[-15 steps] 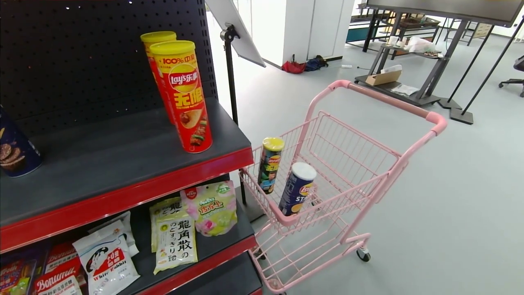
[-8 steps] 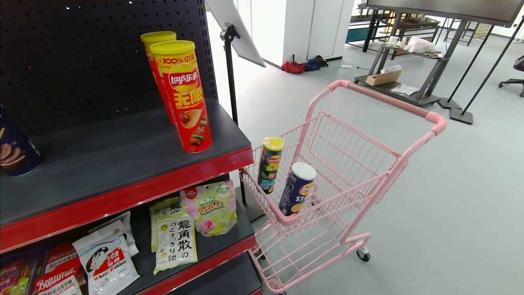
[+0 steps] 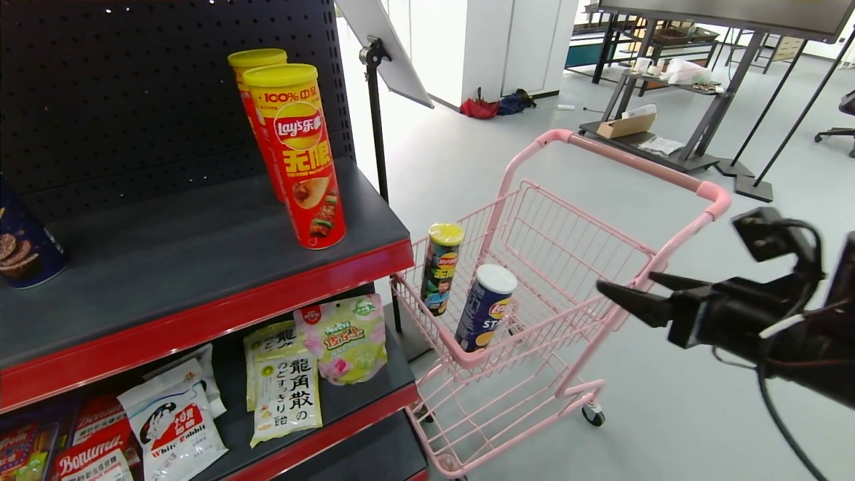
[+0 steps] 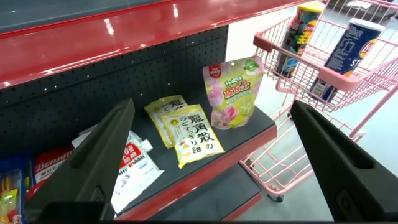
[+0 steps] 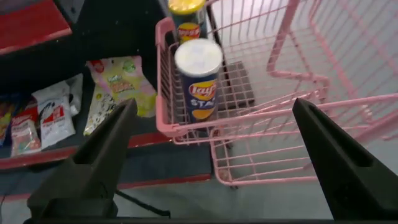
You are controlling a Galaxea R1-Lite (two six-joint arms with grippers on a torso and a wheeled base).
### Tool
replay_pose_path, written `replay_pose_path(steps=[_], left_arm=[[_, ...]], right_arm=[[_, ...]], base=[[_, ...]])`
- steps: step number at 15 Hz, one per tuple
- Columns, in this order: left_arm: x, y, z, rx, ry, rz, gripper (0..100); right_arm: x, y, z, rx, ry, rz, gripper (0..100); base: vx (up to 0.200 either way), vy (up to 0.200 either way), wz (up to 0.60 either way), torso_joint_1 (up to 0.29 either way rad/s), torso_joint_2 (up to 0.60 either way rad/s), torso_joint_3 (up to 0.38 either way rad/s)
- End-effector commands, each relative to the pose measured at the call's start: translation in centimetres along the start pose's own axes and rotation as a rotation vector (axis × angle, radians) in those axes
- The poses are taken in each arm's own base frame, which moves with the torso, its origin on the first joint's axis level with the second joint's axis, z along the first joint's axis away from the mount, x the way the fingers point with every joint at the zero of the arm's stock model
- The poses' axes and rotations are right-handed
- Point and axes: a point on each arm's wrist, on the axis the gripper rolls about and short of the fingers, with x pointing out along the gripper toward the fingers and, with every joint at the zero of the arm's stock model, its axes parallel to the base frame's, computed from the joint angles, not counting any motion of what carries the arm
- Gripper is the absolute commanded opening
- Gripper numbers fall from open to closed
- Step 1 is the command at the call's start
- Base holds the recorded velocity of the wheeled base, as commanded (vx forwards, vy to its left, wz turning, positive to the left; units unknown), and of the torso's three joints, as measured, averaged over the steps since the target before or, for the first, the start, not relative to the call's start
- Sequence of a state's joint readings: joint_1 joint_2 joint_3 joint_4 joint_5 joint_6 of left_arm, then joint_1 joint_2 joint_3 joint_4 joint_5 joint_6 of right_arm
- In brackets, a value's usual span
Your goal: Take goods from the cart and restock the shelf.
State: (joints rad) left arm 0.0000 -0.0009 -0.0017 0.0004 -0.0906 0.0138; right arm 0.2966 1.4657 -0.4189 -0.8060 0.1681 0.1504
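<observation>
Hovering just right of the pink cart (image 3: 708, 190), the right gripper (image 3: 624, 282) holds its jaws wide apart, empty. A blue chip can (image 3: 482, 314) and a yellow-lidded can (image 3: 441, 267) stand in the basket's near-left corner. The left gripper (image 4: 212, 104), jaws apart, faces snack bags (image 4: 233, 93) on the lower shelf (image 4: 255, 134). Two red chip cans (image 3: 304, 160) stand on the upper shelf (image 3: 167, 267).

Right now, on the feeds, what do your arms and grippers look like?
The right gripper is matte black, with two long fingers tapering to wedge points. A boxy black module sits on its wrist. Black cables and one pale cable run along the dark arm. The left gripper has the same black, flat-faced tapered fingers. No markings are visible.
</observation>
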Motion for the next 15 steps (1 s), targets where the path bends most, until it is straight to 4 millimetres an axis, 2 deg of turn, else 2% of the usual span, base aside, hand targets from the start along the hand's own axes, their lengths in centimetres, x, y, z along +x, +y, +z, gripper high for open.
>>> replay_pose_path(steps=[1,3,6,11,15], left_arm=[[0.0,0.0,0.0,0.0,0.001,0.0,100],[0.0,0.0,0.0,0.001,0.001,0.0,100],[0.0,0.0,0.0,0.001,0.001,0.0,100],[0.0,0.0,0.0,0.0,0.001,0.0,100],[0.0,0.0,0.0,0.0,0.001,0.0,100]], right_arm=[[5.2,0.4,-4.4,0.016,0.189,0.071,100],[7.9,0.8,-5.8,-0.002,0.152,0.12,100],[9.7,1.4,-7.4,-0.008,0.18,0.15,100],[13.4,1.2,-7.6,-0.012,0.158,0.154,100],[15.1,0.9,-7.9,-0.012,0.152,0.151,100]], base=[[0.0,0.0,0.0,0.0,0.0,0.0],[0.0,0.0,0.0,0.0,0.0,0.0],[0.0,0.0,0.0,0.0,0.0,0.0],[0.0,0.0,0.0,0.0,0.0,0.0],[0.0,0.0,0.0,0.0,0.0,0.0]])
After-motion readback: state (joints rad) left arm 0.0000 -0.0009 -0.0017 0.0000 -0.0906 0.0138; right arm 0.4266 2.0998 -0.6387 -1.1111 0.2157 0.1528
